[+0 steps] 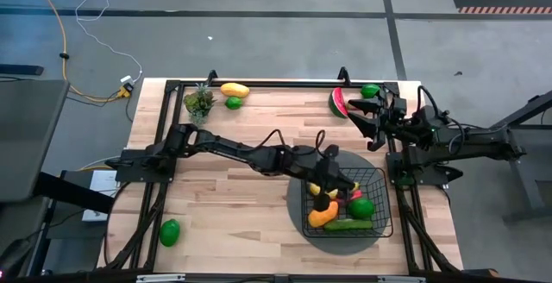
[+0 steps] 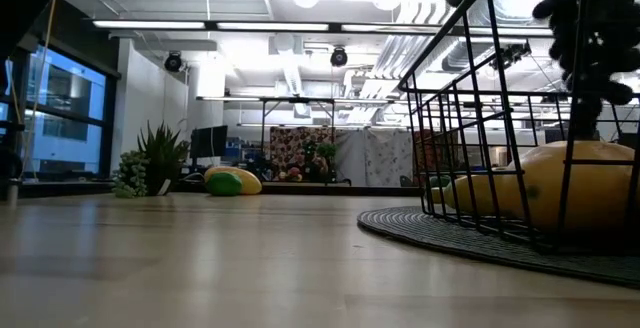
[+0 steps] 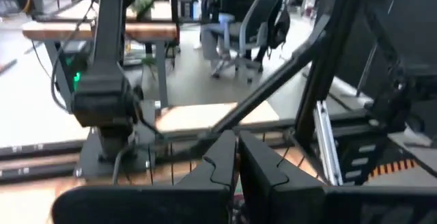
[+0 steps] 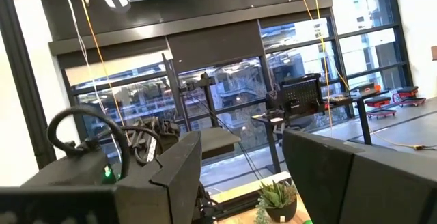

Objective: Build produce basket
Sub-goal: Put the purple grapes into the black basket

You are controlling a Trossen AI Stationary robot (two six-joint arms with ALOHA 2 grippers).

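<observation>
Reaching over the basket [image 1: 381, 198] at the table's near right, left gripper [image 1: 332, 184] was closed, holding grapes [image 1: 326, 189]; right gripper [image 1: 373, 121] waited open by the far-right edge; table centre lay bare.

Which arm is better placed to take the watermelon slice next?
The right arm, probably. Its right gripper hangs open close beside the watermelon slice at the far right corner, while the left gripper is shut over the basket.

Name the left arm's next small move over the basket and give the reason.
Probably open and lift clear: the left gripper hangs shut over the basket, seemingly holding dark grapes above the produce already inside. The right gripper waits open near the watermelon slice.
</observation>
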